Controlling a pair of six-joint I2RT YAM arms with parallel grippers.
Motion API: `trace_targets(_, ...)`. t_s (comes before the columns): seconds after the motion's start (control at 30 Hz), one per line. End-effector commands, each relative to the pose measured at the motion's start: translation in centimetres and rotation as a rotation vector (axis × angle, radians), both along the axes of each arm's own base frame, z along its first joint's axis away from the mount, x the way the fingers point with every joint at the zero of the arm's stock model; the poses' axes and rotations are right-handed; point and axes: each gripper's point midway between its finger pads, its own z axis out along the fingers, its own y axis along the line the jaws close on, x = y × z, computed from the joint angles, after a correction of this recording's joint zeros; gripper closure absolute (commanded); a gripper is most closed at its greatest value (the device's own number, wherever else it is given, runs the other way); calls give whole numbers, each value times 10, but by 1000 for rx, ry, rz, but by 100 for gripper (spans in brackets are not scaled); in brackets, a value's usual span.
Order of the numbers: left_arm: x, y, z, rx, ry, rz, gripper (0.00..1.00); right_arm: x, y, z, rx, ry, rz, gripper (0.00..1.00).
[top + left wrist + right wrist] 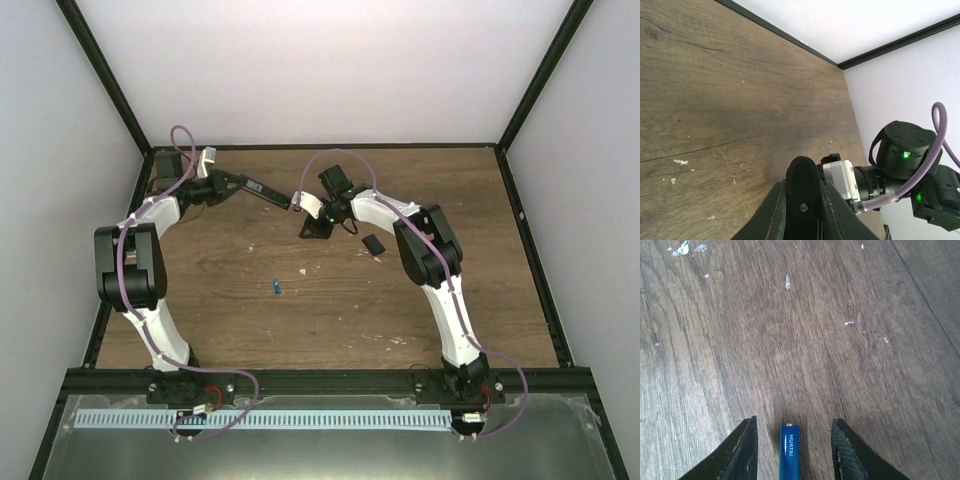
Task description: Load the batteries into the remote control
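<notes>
My left gripper (212, 186) is shut on one end of the remote control (258, 189), a long black bar held above the back left of the table. In the left wrist view the remote's rounded end (803, 175) sticks out between the left gripper's (804, 202) fingers. Low over the table, my right gripper (794, 420) is open. A blue battery (789, 452) lies on the wood between its fingers, touching neither. In the top view the right gripper (316, 227) hides that battery. A second blue battery (275, 288) lies loose mid-table.
A small black cover piece (372, 244) lies on the table just right of the right gripper. The right arm's wrist (904, 155) shows close beside the remote's tip. Black frame rails (330, 147) and white walls border the wooden table (300, 320).
</notes>
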Motion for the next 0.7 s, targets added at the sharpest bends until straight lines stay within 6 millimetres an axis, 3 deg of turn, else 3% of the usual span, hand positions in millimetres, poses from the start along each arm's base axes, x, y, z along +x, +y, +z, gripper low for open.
trace_targets(0.0, 7, 4, 4, 1, -35, -8, 98, 2, 5, -1, -5, -11, 24, 67)
trace_targets(0.43, 11, 11, 5, 0, -35, 5, 99, -2, 1, -14, -40, 8, 25, 76)
trace_targets(0.67, 12, 11, 6, -2, -37, 3, 99, -2, -3, -16, -58, 4, 23, 88)
